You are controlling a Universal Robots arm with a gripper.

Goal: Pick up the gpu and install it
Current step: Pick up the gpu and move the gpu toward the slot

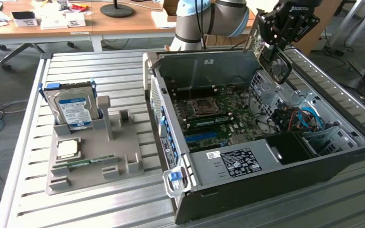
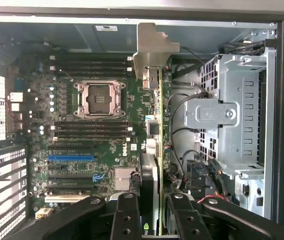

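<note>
Gpu (image 1: 279, 64) up in the air, operator. In the exterior view you have it clenched in your jaws, hanging on edge beneath them with its round fan outline turned toward the camera. It hangs over the far corner of the open computer case (image 1: 265, 190), on the exterior view's right, well above the motherboard (image 1: 220, 114). The case lies on its side on the slatted bench (image 1: 93, 209). Over on the exterior view's left, apart from the case, the grey stand (image 1: 116, 145) carries the silver hard drive (image 1: 74, 110), blue label showing, propped upright. A processor chip (image 1: 68, 148) lies flat nearer the camera, and a green memory stick (image 1: 84, 163) sits just beside it.

Wrist view now, and you're looking down along the card. The gpu (image 2: 159, 140) runs edge-on away from you, its silver end bracket (image 2: 151, 47) at the far end near the case wall. Your two black fingers (image 2: 127, 220) sit either side of the card, jaws gripping it. Below lies the motherboard (image 2: 82, 150). Its processor socket (image 2: 99, 97) is on one side of the card, and the metal drive cage (image 2: 226, 115) is on the other.
</note>
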